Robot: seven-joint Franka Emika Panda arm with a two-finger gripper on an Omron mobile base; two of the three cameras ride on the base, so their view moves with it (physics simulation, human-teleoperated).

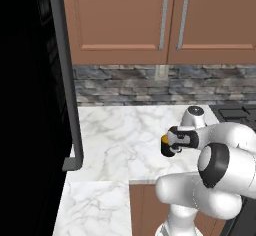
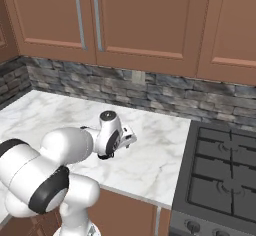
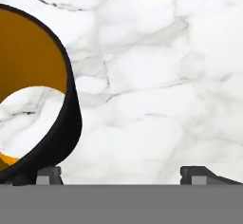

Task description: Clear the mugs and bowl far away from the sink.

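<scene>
My arm folds forward from the base, elbow bulging white with a dark joint ring, and the wrist bends down so that my gripper (image 1: pixel 169 147) hangs low over the white marble table (image 1: pixel 120 130). From the left base camera the hand is a compact dark-and-white block, and just at its tip sits the black mug (image 1: pixel 165 145), of which a small black body with an orange patch shows. From the right base camera the hand (image 2: pixel 120 139) points away and down over the same veined slab, and the mug is hidden behind it.

Looking along my gripper, the black mug (image 3: pixel 66 118) is tilted so I see into its mouth: a thin, smooth black wall, glossy orange inside, round in outline, with marble showing through where its bottom would be. One dark fingertip sits under the mug's wall at the lower left, the other well apart at the lower right, so my fingers stand spread; whether the left one touches the mug I cannot tell.

Behind the table runs a rough grey stone backsplash (image 2: pixel 150 87) under flat brown cabinets (image 2: pixel 140 15) with slim metal handles. A black gas stove (image 2: pixel 222 170) adjoins the table.
</scene>
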